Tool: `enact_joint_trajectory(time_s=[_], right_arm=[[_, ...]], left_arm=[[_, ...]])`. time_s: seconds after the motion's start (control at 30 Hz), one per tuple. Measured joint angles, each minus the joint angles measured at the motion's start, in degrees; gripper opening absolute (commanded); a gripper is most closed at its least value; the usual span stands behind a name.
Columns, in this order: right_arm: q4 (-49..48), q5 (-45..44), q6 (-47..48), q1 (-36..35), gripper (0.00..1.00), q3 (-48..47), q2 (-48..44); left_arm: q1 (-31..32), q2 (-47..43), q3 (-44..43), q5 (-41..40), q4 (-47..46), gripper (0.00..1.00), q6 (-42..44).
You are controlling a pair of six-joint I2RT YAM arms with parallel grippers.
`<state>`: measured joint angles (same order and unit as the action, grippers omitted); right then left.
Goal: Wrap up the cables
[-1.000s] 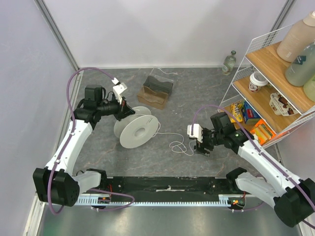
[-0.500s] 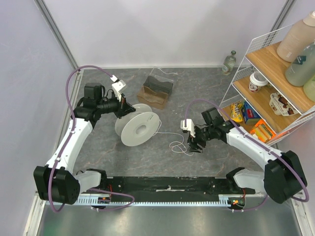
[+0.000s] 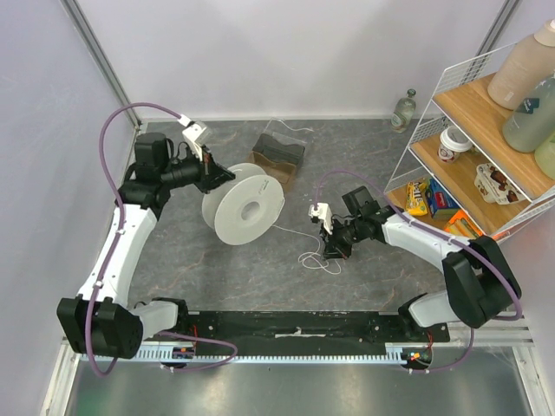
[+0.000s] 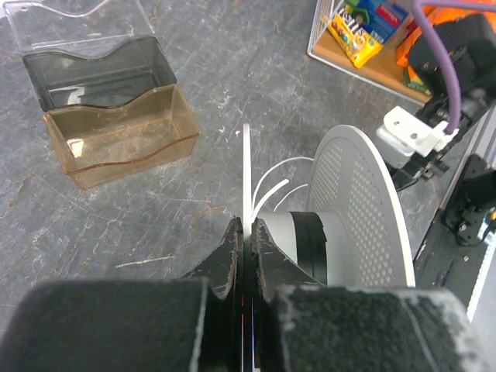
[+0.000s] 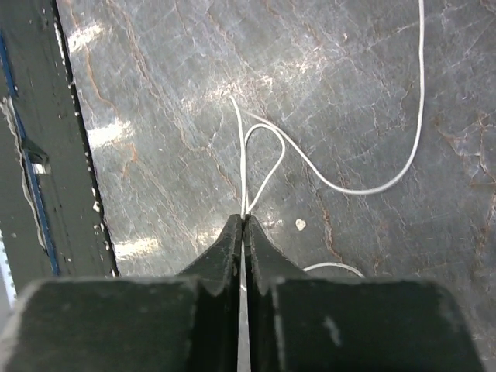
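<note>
Down on a grey, stone-veined bench (image 3: 364, 165), pale walls all round. At the right jaws: pressed fully together, nipping the cables (image 5: 242, 174) right at the tips. Just ahead of those tips, a narrow white loop and a loose end. Further out and to the right, a long sweeping curve across the stone. Back beside the right-hand finger, another short arc, cut off by it. From above, small curls just under those jaws, and a faint strand running off to the spool (image 3: 245, 208). At the left jaws: closed hard on the spool's thin near flange, edge-on between the fingertips (image 4: 229, 256). Just beyond, a few white turns at the hub. Hard to tell how much wire on that hub, with the perforated far flange hiding the rest.
</note>
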<state>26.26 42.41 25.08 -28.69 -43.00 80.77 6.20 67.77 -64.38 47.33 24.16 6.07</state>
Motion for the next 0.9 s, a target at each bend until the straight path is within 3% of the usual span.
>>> enact_joint_trajectory(time_s=[0.23,0.47,0.9], right_arm=[[0.92,-3.34,-1.09,-0.09,0.00,-0.87,-0.39],[2.93,-5.35,-0.57,-0.07,0.00,-0.90,-8.59],[11.13,-11.72,8.24,0.37,0.00,-1.29,-16.74]], left_arm=[[-3.02,-0.07,-3.63,0.83,-0.79,0.02,-7.02],[-3.87,-0.68,-6.16,-1.20,-0.92,0.02,-14.08],[-12.04,-0.76,-16.59,-2.82,-7.56,0.02,-32.89]])
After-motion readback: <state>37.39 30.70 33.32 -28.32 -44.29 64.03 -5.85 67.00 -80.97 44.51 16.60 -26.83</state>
